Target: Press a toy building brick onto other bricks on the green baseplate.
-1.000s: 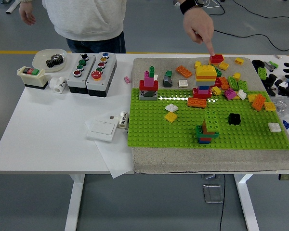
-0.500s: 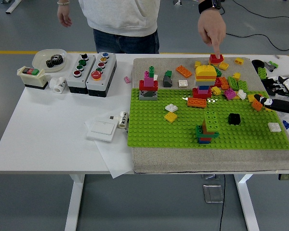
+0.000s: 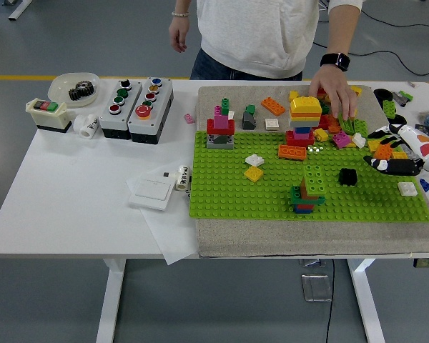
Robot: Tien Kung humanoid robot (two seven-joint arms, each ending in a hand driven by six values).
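Observation:
The green baseplate [image 3: 272, 200] lies on a grey mat. On it stand a red and pink stack [image 3: 220, 129], a tall yellow, orange and red stack [image 3: 304, 118] and a green and brown stack [image 3: 309, 189]. Single bricks sit on the plate too: yellow [image 3: 254, 173], orange [image 3: 292, 151], black [image 3: 348, 176] and white [image 3: 407, 189]. My right hand [image 3: 395, 151] reaches in from the right edge, fingers spread over loose orange and yellow bricks [image 3: 383, 148], holding nothing. A person's hand [image 3: 336, 98] rests on the loose bricks behind the tall stack.
Left of the mat [image 3: 286, 243] lie a white switch plate [image 3: 151, 191] on paper, two push-button boxes [image 3: 136, 100], a small switch box [image 3: 48, 114] and a bowl with a gear [image 3: 75, 87]. More loose bricks are scattered along the mat's back.
The person has stepped right and lowered the pointing hand flat onto the loose bricks. My right hand has moved left and down over the plate's right edge, its fingers now spread.

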